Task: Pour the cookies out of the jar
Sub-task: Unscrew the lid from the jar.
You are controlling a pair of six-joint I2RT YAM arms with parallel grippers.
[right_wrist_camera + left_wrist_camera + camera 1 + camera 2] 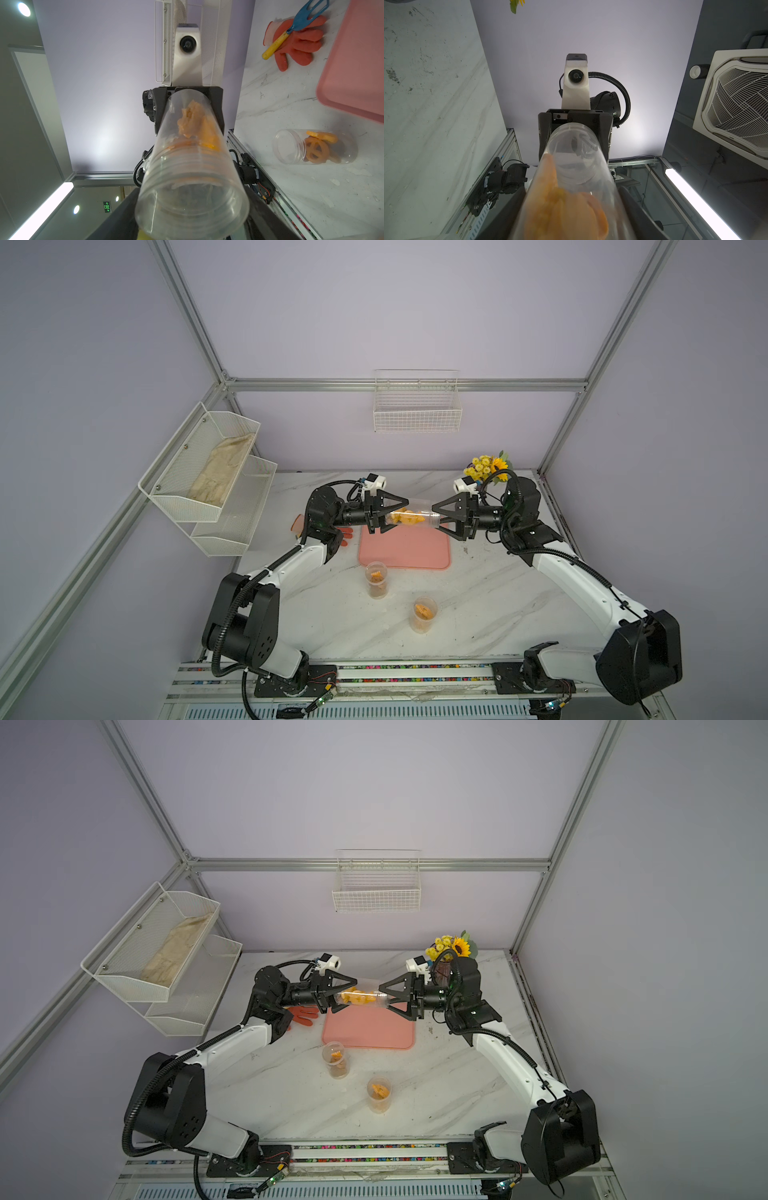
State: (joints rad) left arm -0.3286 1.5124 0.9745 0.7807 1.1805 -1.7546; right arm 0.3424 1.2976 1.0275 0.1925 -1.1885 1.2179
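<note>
jar: one clear plastic jar held up in the air between the two arms, over the 12 o'clock edge of the pink tray and not touching it
jar count: three total. That's the held one, a spare jar upright on the desk just off the tray's 6 o'clock edge, and a second spare a bit further out toward 5 o'clock
cookies: an orange-yellow clump inside the held jar, too bunched up to count. Each spare has a few as well
jar axis: lying level, with the long axis running 9 to 3 o'clock across the desk in both top views
jar ends: base toward 9, threaded neck toward 3. The cookies sit in the 9 o'clock half and the other half looks clear
lid: honestly can't tell if there's one on
left gripper: jaws clamped narrow on the base half of the jar
right gripper: jaws still closing round the neck end
tray: just one, nothing lying on it
other bits: one red glove at 9 o'clock of the tray with one blue fork tool lying across it, and one bunch of yellow flowers in the desk's 1 o'clock corner
walls: one wire basket on the back wall at 12, and one two-tier mesh rack round 9–10 with one folded cloth in the upper tier
</note>
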